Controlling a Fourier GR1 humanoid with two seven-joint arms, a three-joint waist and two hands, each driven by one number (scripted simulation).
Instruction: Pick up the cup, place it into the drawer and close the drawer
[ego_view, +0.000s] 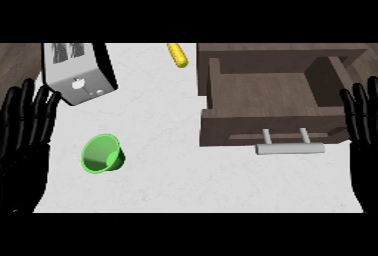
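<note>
The white marbled counter top (192, 185) fills the near and middle part of the head view.

Near left: the robot's black left hand (22, 135) shows at the view's left edge, fingers straight and spread, tips pointing far, holding nothing. It rests there, apart from the cup.

Near right: the black right hand (363, 135) shows at the right edge, w/ fingers straight and slightly apart, tips also pointing far, nothing in it. It sits just beside the drawer's right front corner; contact can't be told.

Left of centre, just right of the left hand: the small bright-green plastic cup (101, 154) stands upright on the counter w/ its open mouth facing up. It's well apart from the drawer.

Centre-right: the dark brown wooden drawer (266, 90) stands pulled open, its inside bare. Its front panel faces near, w/ a grey metal bar handle (290, 148) on two posts sticking out over the counter.

Far left: a silver metal toaster (77, 70) w/ two dark slots sits at an angle, beyond the cup.

Far centre: a yellow ribbed cylinder, prob. a corn cob (177, 55), lies btw. toaster and drawer, near the drawer's far-left corner.
</note>
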